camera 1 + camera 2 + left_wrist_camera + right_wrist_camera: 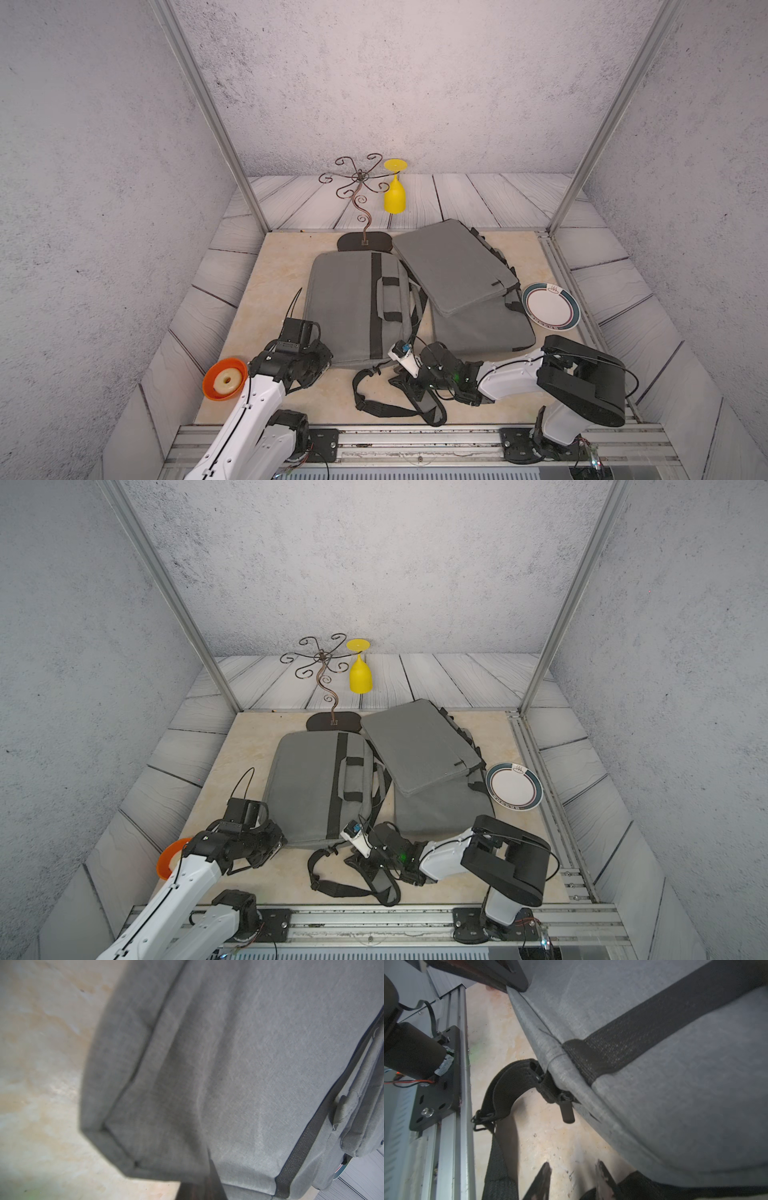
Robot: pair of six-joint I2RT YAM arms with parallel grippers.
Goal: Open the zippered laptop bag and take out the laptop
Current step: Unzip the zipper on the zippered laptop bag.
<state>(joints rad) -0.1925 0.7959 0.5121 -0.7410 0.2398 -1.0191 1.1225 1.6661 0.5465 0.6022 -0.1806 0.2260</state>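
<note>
Right wrist view shows the right tool [574, 1169] parted and empty, just short of the zipper pull [568, 1112] on the grey laptop bag [353, 307], which lies flat on the table [266, 291]; the left tool [324, 368] is closed at its near corner.

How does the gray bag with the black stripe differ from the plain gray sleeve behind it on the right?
The striped bag lies flat on the table; the plain sleeve rests tilted on another gray bag. The striped bag carries a black band and a handle; the sleeve shows neither. Both are gray fabric.
</note>
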